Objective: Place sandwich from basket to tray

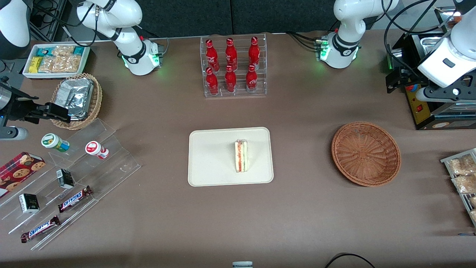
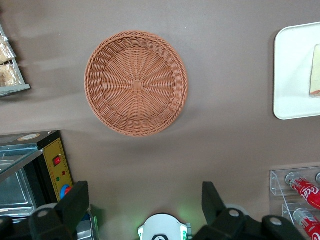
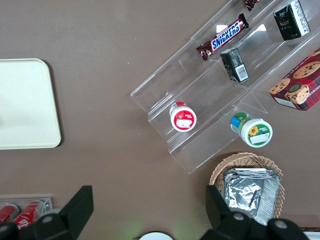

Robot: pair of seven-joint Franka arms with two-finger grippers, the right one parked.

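The sandwich (image 1: pixel 241 155), a pale wedge with an orange-red and green stripe, lies on the cream-white tray (image 1: pixel 212 156) at the middle of the table. Its edge (image 2: pixel 315 70) and the tray (image 2: pixel 295 75) also show in the left wrist view, and a corner of the tray (image 3: pixel 25 105) shows in the right wrist view. The reddish-brown wicker basket (image 1: pixel 366 153) (image 2: pixel 136 82) stands beside the tray with nothing in it. My gripper (image 1: pixel 394 80) (image 2: pixel 145 192) hangs open and holds nothing, high above the table and farther from the front camera than the basket.
A clear rack of red bottles (image 1: pixel 233 67) stands farther back than the tray. A black appliance (image 1: pixel 427 108) and a rack of snack packets (image 1: pixel 463 175) flank the basket. Toward the parked arm's end are a tan foil-packet basket (image 1: pixel 76 98), a white bin (image 1: pixel 55 59) and an acrylic snack stand (image 1: pixel 67 178).
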